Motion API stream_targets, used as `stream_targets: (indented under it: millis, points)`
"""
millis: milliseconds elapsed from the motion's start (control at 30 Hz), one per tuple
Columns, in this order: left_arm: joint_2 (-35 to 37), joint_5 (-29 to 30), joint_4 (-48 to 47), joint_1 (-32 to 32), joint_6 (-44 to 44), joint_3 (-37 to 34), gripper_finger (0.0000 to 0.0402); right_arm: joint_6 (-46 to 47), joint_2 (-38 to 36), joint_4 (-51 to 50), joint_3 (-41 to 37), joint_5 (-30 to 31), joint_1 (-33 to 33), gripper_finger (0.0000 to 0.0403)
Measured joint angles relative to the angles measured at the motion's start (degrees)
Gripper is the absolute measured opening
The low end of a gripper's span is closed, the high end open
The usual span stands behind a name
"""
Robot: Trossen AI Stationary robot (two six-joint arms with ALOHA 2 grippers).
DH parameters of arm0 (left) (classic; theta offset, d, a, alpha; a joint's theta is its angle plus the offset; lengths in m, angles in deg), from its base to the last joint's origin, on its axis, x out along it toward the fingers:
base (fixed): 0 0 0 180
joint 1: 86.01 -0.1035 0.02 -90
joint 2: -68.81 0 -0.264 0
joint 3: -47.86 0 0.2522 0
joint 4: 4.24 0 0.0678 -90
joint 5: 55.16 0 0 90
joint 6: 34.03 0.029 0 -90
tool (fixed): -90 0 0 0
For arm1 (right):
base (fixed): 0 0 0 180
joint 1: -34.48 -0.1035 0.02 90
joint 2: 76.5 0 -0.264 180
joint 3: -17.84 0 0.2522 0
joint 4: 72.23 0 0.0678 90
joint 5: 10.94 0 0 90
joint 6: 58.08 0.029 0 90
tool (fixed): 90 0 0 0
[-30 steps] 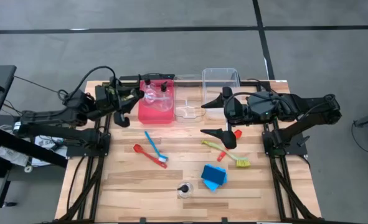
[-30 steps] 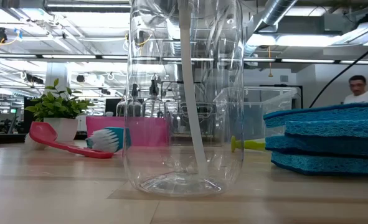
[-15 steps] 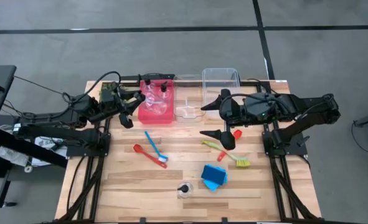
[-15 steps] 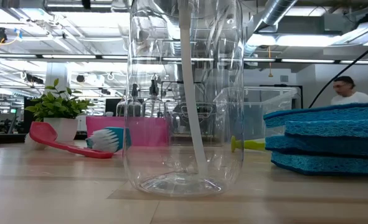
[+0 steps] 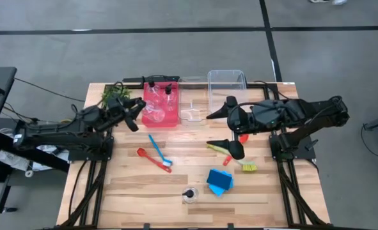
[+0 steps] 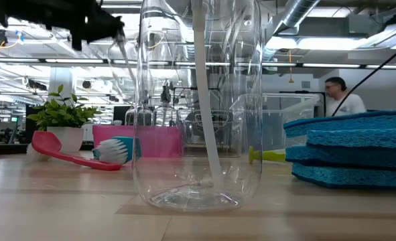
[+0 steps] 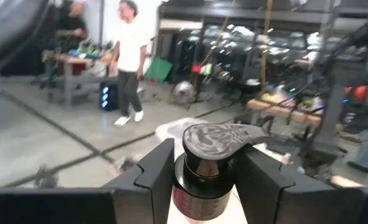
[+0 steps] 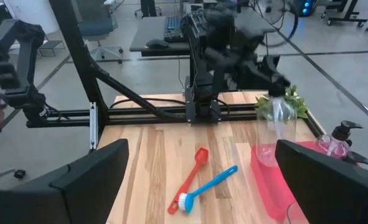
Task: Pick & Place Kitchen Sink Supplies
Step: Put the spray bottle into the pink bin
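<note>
When viewed from above, left hand [image 5: 132, 110]: raised over the left rear of the table [image 5: 131, 185], between the plant [image 5: 112, 94] and the red bin [image 5: 160, 107].
Left hand grip: fingers partway closed, clamped on the neck of the held bottle [image 8: 276, 121], just below its black pump cap [image 7: 212, 139].
Held bottle: clear, hanging upright under the left hand, clear of the table, beside the near-left edge of the red bin.
Right hand [image 5: 224, 130]: spread to full width, holding nothing; poised over the right middle of the table, near the yellow-green brush [image 5: 232, 156].
Red bin contents: two bottles in bin [image 5: 162, 96], clear with black caps, standing upright.
Clear bins [image 5: 226, 83]: at the table's rear, right of the red bin; contents cannot be told.
Blue brush [image 5: 157, 148]: flat on the table in front of the red bin, bristle end touching or crossing the red utensil [image 5: 150, 158].
Yellow-green brush: flat on the table, right of centre, partly under the right hand's fingers.
Blue sponges [image 5: 219, 182]: stacked on the front right of the table.
Front bottle [image 5: 190, 193]: standing upright at the table's front edge, just left of the blue sponges.
Person [image 6: 342, 100]: in the room beyond the table, well apart from both arms.
</note>
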Motion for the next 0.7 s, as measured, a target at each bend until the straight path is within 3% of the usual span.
stream_targets:
  millis: [333, 700]
  points:
    - [-0.67, 1.33, 3.72, -6.84, -1.66, -5.28, 0.0143, 0.46, -0.02, 0.00, 0.00, 0.00, 0.00, 0.0397]
    - [-10.74, -1.64, 8.24, -10.92, -2.76, -6.08, 0.0143, 0.46, -0.02, 0.03, 0.00, 0.00, 0.02, 0.0396]
